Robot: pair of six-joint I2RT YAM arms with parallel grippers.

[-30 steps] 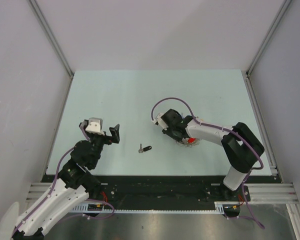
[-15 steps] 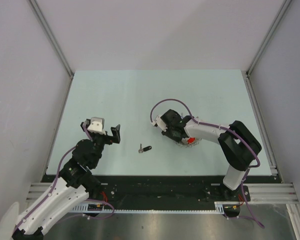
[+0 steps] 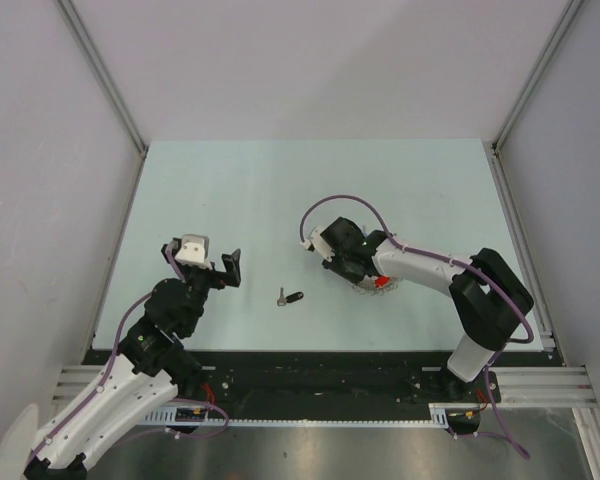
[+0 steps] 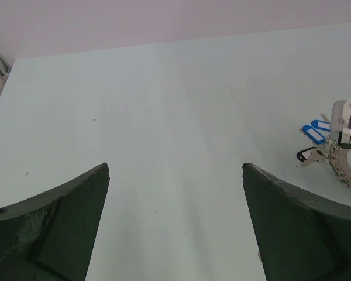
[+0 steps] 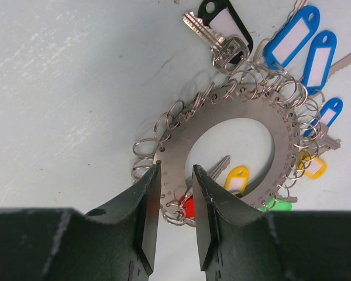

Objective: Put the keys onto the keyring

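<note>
Left claw (image 3: 202, 262) unchanged: jaws wide apart, empty, idle over the bench (image 3: 280, 190). Dark-headed key (image 3: 290, 297) hasn't moved, still loose mid-bench, off the ring. Right claw (image 5: 175, 171) stays part open over the keyring (image 5: 240, 108), empty; only its elbow drifts outward. My read: ring not held, key pickup not started.

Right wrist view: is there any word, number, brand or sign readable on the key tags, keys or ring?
None can be read.
The inserts of the blue tags, black tag and yellow tag are blank white.
The keyring shows no lettering.
Any stamp on the silver key is too blurred to read.
</note>
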